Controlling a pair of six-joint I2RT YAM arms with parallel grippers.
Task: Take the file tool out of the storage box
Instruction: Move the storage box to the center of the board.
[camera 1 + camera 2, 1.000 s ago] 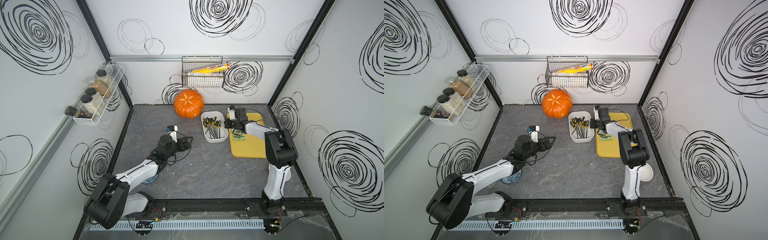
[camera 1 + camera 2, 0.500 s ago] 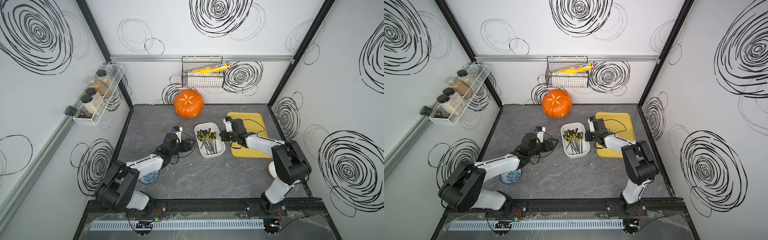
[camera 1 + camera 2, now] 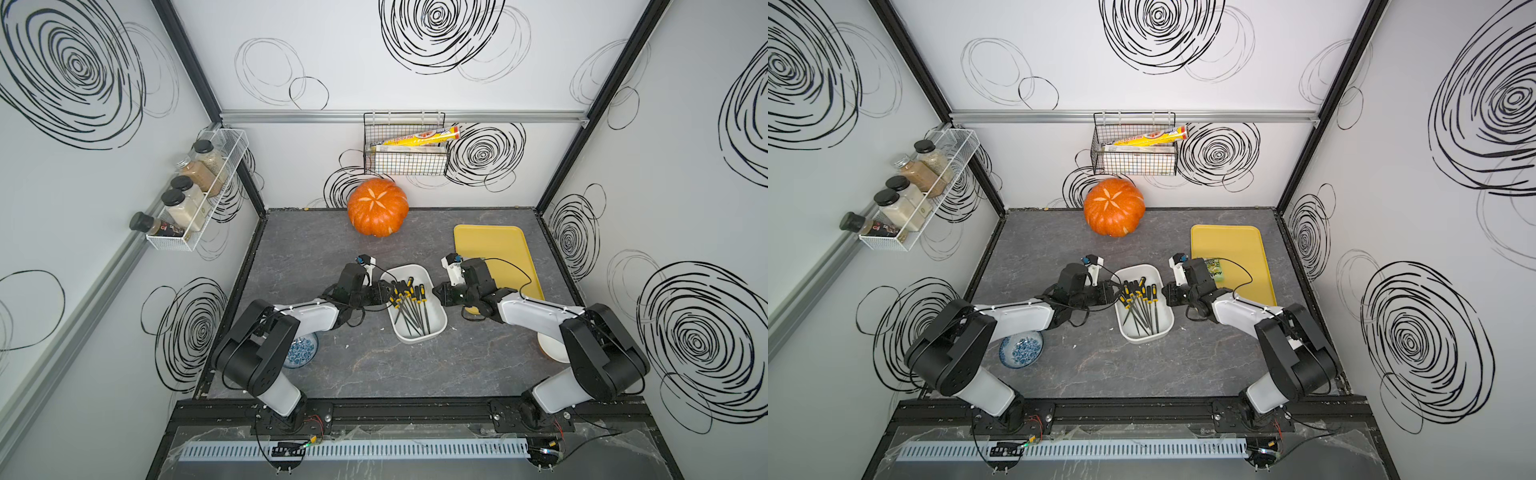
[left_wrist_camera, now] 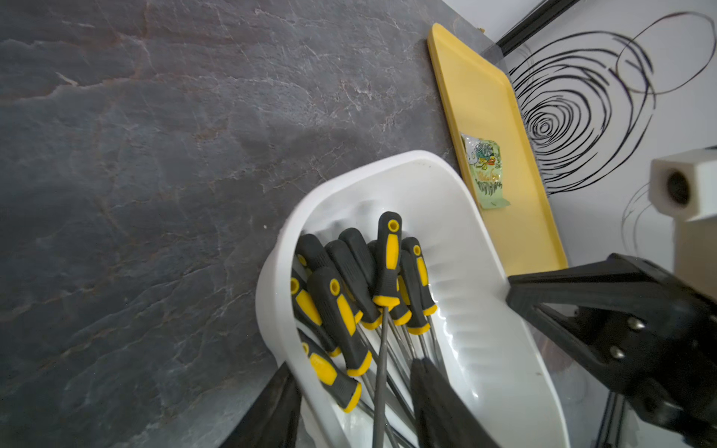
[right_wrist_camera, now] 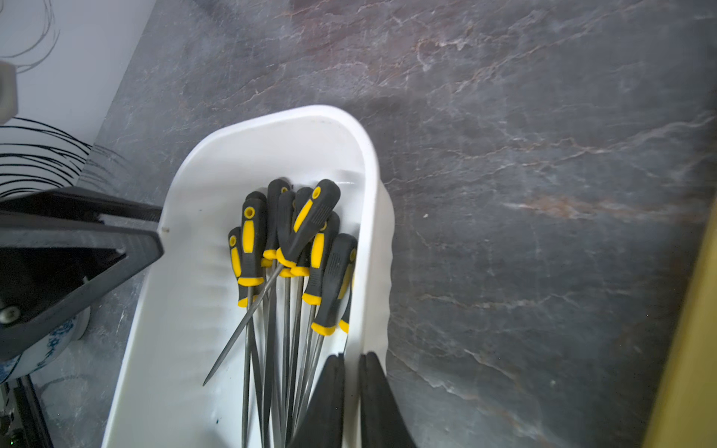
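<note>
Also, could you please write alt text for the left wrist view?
A white storage box holds a bundle of files with black-and-yellow handles, and the left gripper straddles one wall, one finger inside. It sits on a grey table beside a yellow tray holding a green packet.

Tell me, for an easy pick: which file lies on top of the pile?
The file lying slantwise across the other files in the storage box; their shafts run roughly parallel beneath it.

The storage box [image 3: 409, 267] now sits nearer me, mid-counter [image 3: 374, 374]. My right hand [image 3: 438, 293] comes along on its rim, and my left hand [image 3: 384, 291], narrower now, straddles the opposite rim.
</note>
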